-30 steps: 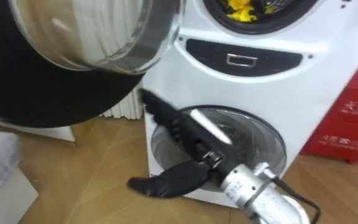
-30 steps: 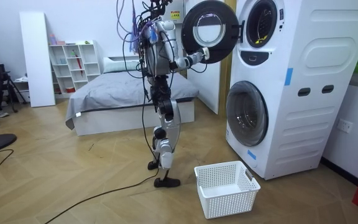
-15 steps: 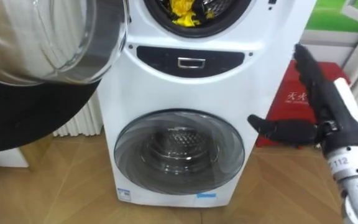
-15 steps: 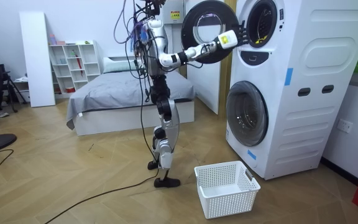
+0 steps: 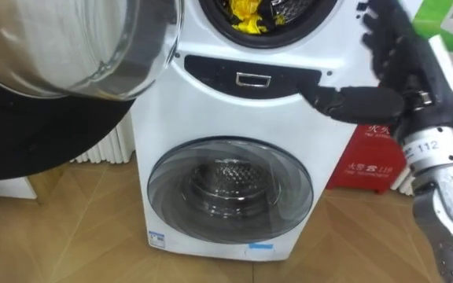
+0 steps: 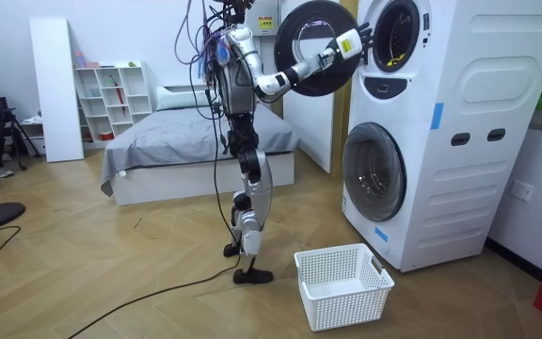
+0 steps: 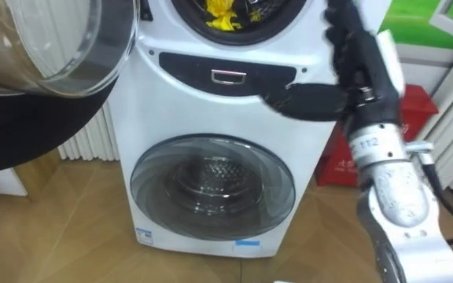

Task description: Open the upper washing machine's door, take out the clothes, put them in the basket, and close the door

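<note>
In the left eye view, the washing machine (image 5: 211,110) is a white stack of two drums. The yellow clothes (image 5: 248,9) lie inside the upper drum mouth (image 5: 270,41), at its lower edge. The round door (image 5: 77,47) of that mouth is swung wide to the left of it. The right hand (image 5: 403,67) is raised just right of the mouth. Its fingers are straight and apart, and its thumb (image 5: 348,102) reaches leftward below the mouth. The hand holds nothing and is apart from the clothes. Straight below the mouth is the lower door (image 5: 230,196), closed, with a metal drum behind its glass. A red box (image 5: 368,161) stands below and to the right of the mouth.

In the room view, the robot stands upright on the wooden floor at the room view's left of the mouth (image 6: 395,36). Its right arm is lifted and the right hand (image 6: 356,40) is just short of the mouth, in front of the swung-out door (image 6: 309,66). A white basket (image 6: 342,285) sits on the floor far below the mouth, between the robot's feet and the machine. A bed (image 6: 186,141) lies farther to the room view's left of the mouth, behind the robot.

In the right eye view, the clothes (image 7: 219,12) again lie in the mouth. The right hand (image 7: 360,51) is just right of it with its fingers straight and spread.
</note>
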{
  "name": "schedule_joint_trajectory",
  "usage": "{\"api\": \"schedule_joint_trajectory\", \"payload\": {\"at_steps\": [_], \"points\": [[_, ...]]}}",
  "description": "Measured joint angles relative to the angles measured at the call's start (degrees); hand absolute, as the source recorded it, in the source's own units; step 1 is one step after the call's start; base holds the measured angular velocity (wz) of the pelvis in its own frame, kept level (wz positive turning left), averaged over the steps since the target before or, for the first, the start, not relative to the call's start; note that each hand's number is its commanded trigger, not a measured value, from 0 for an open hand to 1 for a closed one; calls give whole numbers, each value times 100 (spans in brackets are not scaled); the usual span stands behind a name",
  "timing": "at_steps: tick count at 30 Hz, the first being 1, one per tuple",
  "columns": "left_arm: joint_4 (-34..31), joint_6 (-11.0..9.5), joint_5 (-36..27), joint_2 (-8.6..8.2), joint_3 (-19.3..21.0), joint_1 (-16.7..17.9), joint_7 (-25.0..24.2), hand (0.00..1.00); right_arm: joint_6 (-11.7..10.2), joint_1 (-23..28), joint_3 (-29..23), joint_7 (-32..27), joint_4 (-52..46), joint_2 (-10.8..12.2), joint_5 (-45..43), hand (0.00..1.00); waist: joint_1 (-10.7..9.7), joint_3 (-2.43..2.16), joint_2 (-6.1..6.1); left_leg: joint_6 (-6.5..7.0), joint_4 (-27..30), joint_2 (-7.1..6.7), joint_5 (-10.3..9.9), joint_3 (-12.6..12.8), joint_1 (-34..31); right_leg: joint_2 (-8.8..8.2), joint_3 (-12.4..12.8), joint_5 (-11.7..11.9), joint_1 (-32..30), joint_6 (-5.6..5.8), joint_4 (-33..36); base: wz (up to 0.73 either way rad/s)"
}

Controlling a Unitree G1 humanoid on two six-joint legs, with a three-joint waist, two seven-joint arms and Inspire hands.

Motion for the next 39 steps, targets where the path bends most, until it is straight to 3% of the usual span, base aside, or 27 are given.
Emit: {"api": "schedule_joint_trajectory", "payload": {"at_steps": [3, 10, 15, 23, 33, 36, 39], "points": [[-90, 67, 0, -5, 11, 20, 1, 0, 48, 0, 6, 23, 21, 0, 258, 0, 78, -9, 40, -1, -34, -1, 0, -57, -17, 0, -84, 0, -2, 0, -5, 9], [-219, 89, 1, -129, 7, 25, 0, 0, 48, -139, 88, 32, 19, 3, 444, 0, 305, -78, 96, 0, -3, 3, 1, -102, -5, -8, -169, 0, 23, 0, -2, 4], [-246, 103, 9, -129, 7, 56, -9, 0, 48, -177, 236, 23, 19, 8, 387, 0, 391, -77, 99, 0, 25, -1, 1, -187, -29, -21, -233, 0, 29, 0, -1, 6], [-250, 304, 170, -133, 16, 169, -55, 0, 48, -177, 250, 25, 20, 113, 372, 0, 392, -69, 108, -1, 64, -11, 2, -226, -87, -37, -280, -1, 44, 1, -5, 2], [-218, 306, 261, -134, 31, 156, -27, 0, 47, -177, 242, -2, 62, 132, 421, 0, 383, -47, 77, 6, 75, -66, 4, -275, -103, -80, -277, -26, 48, 16, -5, 1], [-174, 297, 217, -129, 51, 148, -8, 0, 44, -177, 241, -1, 121, 129, 294, 0, 366, -34, 60, 18, 416, -44, -81, -363, -306, -67, -301, -36, 12, 20, 46, 13], [-14, 302, 211, -116, 64, 137, 13, 0, 20, -183, 247, 7, 344, 166, 166, 0, 444, 6, 76, -35, 1300, 68, -340, -341, -601, -29, -285, -202, -11, -31, 327, -4]]}}
